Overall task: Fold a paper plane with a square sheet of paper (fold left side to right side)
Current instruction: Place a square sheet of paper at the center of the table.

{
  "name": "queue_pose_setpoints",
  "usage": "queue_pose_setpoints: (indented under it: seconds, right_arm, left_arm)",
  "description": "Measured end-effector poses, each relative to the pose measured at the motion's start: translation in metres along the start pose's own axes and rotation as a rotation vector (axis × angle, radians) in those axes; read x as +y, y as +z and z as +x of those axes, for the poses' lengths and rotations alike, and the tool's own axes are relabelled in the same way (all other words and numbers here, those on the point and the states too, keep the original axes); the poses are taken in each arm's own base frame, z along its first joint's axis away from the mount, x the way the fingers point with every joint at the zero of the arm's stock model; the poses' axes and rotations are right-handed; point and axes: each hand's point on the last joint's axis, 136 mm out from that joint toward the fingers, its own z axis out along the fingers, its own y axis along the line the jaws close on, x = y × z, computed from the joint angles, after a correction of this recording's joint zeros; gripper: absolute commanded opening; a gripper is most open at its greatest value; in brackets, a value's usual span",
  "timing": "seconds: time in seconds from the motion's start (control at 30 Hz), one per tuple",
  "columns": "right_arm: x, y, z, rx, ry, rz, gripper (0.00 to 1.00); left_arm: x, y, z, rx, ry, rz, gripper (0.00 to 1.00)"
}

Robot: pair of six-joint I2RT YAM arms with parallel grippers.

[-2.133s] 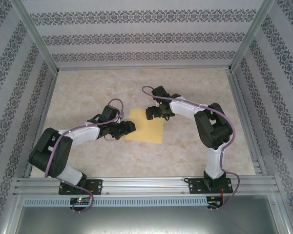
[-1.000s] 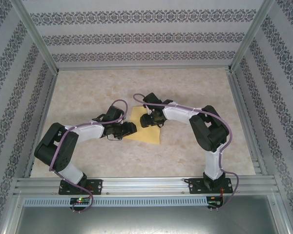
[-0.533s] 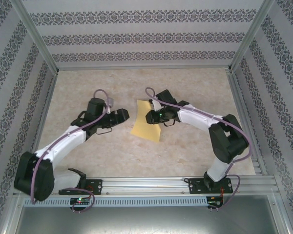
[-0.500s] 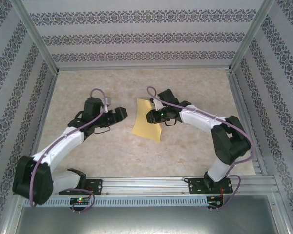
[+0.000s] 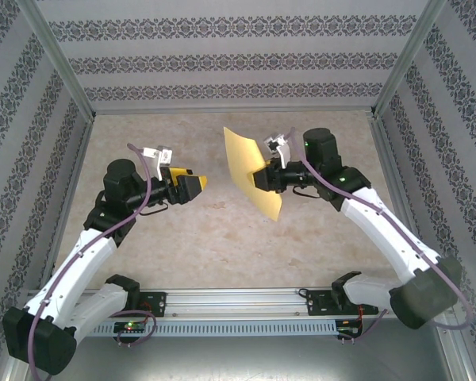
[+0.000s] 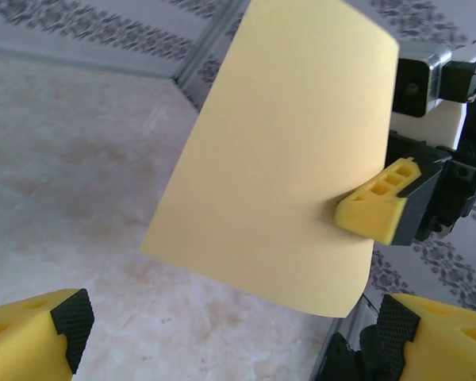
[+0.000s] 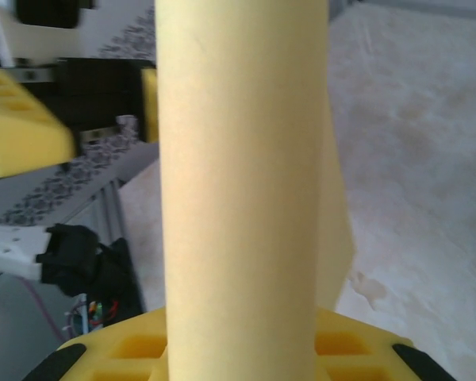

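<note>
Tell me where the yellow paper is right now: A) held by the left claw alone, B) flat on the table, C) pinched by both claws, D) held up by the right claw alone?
D: the right claw pinches one edge of the yellow paper and holds it up in the air, while the left claw stands open, apart from it.

Beige marbled table, aluminium rail along its near edge
</note>
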Motion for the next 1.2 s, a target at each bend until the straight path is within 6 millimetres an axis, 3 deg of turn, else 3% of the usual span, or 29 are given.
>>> queue_pose_setpoints:
  seconds: [0.27, 0.47, 0.53, 0.73, 0.8, 0.9, 1.07, 1.2]
  right_arm:
    - [0.060, -0.018, -0.012, -0.011, -0.105, -0.160, 0.27]
    - [0.073, -0.018, -0.007, 0.008, -0.111, -0.220, 0.28]
    - [0.075, -0.017, -0.007, 0.012, -0.111, -0.229, 0.30]
    - [0.070, -0.015, -0.006, 0.016, -0.107, -0.213, 0.44]
    - [0.066, -0.014, -0.006, 0.017, -0.102, -0.189, 0.51]
    - [0.049, -0.015, -0.008, 0.006, -0.087, -0.107, 0.63]
    - [-0.016, -0.024, -0.004, -0.032, -0.010, 0.193, 0.86]
    - [-0.068, -0.032, 0.017, -0.032, 0.086, 0.422, 0.92]
  left_arm:
    - [-0.031, 0.004, -0.014, -0.019, 0.106, 0.172, 0.97]
    - [-0.055, 0.004, -0.012, -0.013, 0.159, 0.266, 0.91]
    - [-0.061, 0.005, -0.009, -0.002, 0.164, 0.293, 0.80]
    - [-0.074, 0.009, -0.002, 0.026, 0.178, 0.348, 0.17]
    - [-0.073, 0.010, 0.000, 0.032, 0.176, 0.348, 0.03]
    - [-0.065, 0.013, 0.002, 0.034, 0.175, 0.310, 0.00]
    - [-0.026, 0.028, 0.011, 0.058, 0.087, 0.142, 0.00]
    - [0.024, 0.050, 0.035, 0.126, -0.023, -0.001, 0.00]
